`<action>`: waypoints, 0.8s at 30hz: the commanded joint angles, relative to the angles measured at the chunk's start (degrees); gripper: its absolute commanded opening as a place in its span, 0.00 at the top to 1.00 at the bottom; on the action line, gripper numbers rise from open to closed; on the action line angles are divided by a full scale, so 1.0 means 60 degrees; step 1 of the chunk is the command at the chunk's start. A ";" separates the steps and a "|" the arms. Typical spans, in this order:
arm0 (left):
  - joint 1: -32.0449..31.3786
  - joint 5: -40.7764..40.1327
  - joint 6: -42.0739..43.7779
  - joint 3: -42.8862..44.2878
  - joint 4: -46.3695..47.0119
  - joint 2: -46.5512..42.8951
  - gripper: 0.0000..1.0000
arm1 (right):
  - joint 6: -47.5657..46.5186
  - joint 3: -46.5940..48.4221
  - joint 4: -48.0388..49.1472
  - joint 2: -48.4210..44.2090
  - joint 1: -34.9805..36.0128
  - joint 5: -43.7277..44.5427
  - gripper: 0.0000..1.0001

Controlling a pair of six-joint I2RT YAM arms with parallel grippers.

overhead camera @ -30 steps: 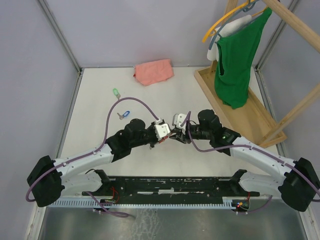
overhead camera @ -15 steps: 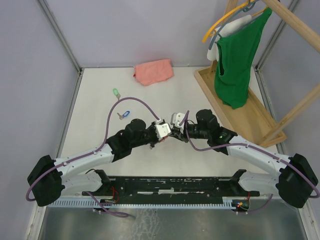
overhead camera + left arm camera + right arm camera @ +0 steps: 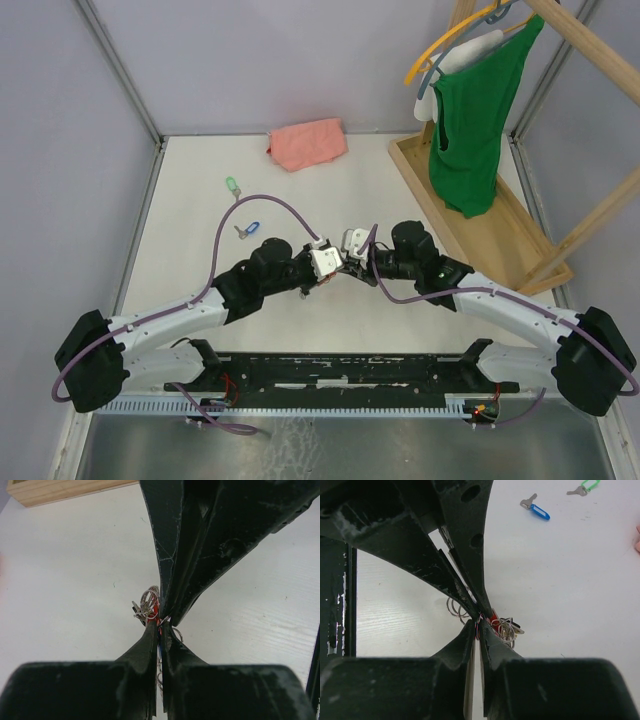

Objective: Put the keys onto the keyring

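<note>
The keyring (image 3: 149,602), a bundle of silver rings with a red piece, hangs well above the white table between both grippers. My left gripper (image 3: 160,628) is shut on it from one side. My right gripper (image 3: 480,626) pinches the same bundle (image 3: 504,628) from the opposite side, its jaws nearly together on a thin silver ring. In the top view the left gripper (image 3: 332,268) and the right gripper (image 3: 346,262) meet tip to tip at mid-table. Two keys lie loose to the far left: a blue-headed key (image 3: 247,230) (image 3: 537,510) and a green-headed key (image 3: 232,185) (image 3: 585,486).
A pink cloth (image 3: 307,143) lies at the back of the table. A wooden rack (image 3: 500,235) with a green garment (image 3: 475,125) on a hanger stands at the right. Grey walls enclose the table on the left and at the back.
The right gripper's jaws have narrowed onto the keyring, and that arm has shifted slightly left toward the left gripper. The left gripper has stayed shut and still.
</note>
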 commanded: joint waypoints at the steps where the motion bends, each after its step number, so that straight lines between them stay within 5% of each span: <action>1: -0.0065 0.0205 -0.0132 0.0487 0.0700 -0.0128 0.97 | -0.0100 -0.0118 0.0376 0.0028 0.0019 0.0382 0.90; 5: -0.0065 0.0220 -0.0169 0.0428 0.0687 -0.0214 0.95 | -0.0029 -0.0293 0.0899 -0.0143 0.0020 0.0634 0.99; 15: -0.0039 -0.0300 0.0085 -0.0973 0.1581 -0.1601 0.63 | 0.0034 -0.0618 0.1423 -0.0787 0.0019 0.0664 0.99; 24: -0.0033 0.0055 -0.0143 -0.1382 0.2422 -0.1682 0.56 | 0.0347 -0.0798 0.2056 -0.1006 0.0011 0.0563 0.99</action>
